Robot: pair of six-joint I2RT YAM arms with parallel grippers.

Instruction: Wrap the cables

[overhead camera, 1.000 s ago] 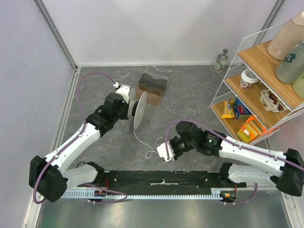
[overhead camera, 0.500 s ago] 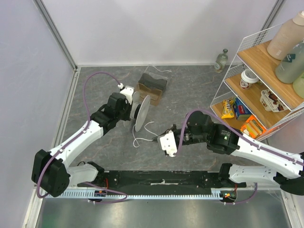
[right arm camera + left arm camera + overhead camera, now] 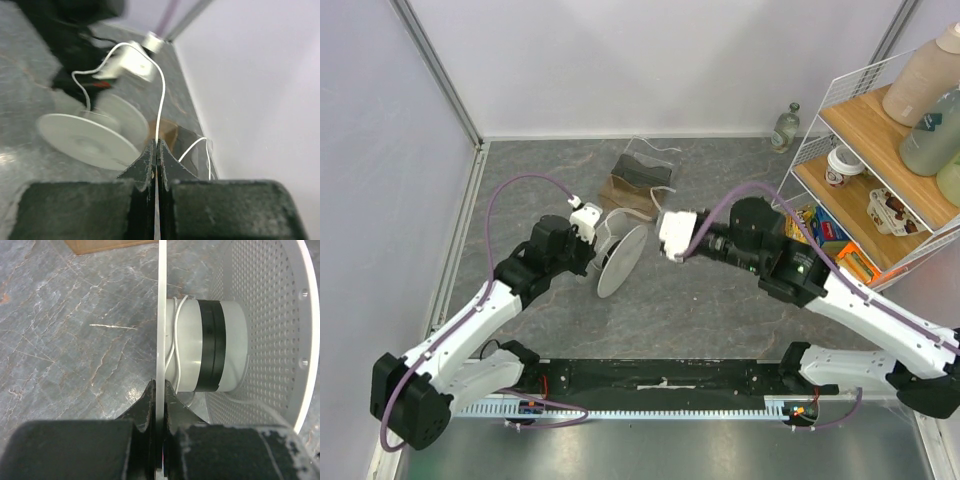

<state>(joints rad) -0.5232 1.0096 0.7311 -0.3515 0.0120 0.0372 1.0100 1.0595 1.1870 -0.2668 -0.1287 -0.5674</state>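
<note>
Cable (image 3: pixel 161 95) rides pinched in my right gripper (image 3: pixel 156 149), now beyond the spool (image 3: pixel 622 262) instead of in front as a second ago; left gripper (image 3: pixel 159 390) clamps its flange (image 3: pixel 161 315), so I judge another turn is going on

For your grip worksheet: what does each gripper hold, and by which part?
Left gripper: spool, by one flange's rim. Right gripper: cable, along its unwound stretch.

Two white-shelled arms with black joints, the left arm (image 3: pixel 470 325) and the right arm (image 3: pixel 865 312), rose from a long black base rail (image 3: pixel 660 378). A thick purple hose (image 3: pixel 527 179) ran along each. Far from the rail, the left gripper (image 3: pixel 159 390) and the right gripper (image 3: pixel 156 149) had matt black jaws.
</note>
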